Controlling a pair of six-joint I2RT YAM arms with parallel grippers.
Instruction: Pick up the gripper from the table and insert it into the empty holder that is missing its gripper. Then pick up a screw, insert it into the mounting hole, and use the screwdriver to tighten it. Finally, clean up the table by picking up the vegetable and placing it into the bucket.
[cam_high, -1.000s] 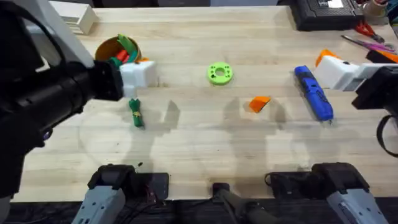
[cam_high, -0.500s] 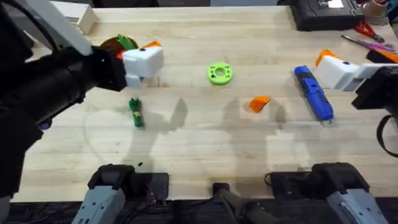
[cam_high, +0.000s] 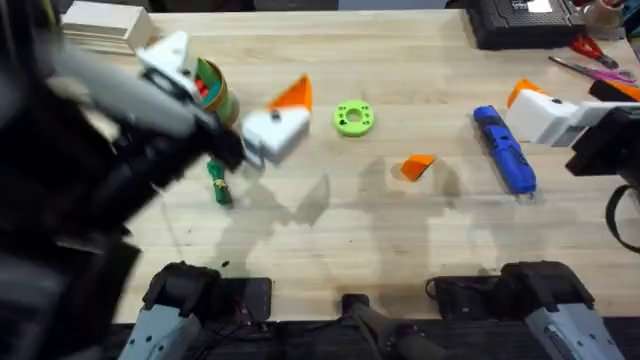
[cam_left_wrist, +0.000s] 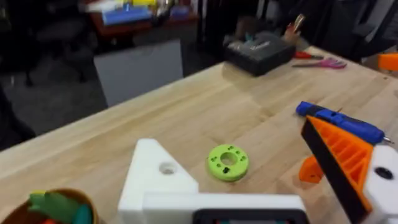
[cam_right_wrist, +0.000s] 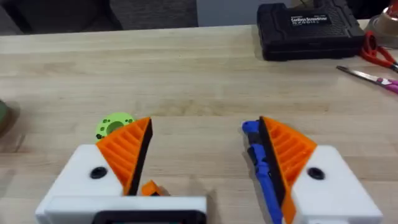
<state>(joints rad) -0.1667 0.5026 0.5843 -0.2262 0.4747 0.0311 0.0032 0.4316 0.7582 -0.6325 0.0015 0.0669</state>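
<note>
Jaws of both grippers are seen spread wide and empty: the right gripper (cam_right_wrist: 202, 165) with both orange pads, the left gripper (cam_left_wrist: 261, 180) with a bare holder (cam_left_wrist: 158, 177). Nothing is judged done: the loose tip (cam_high: 417, 166) lies mid-table, open room around it.

bare wood rings the orange gripper (cam_high: 417, 166); the green disc (cam_high: 353, 118) and screwdriver (cam_high: 504, 149) flank it, well apart.
</note>
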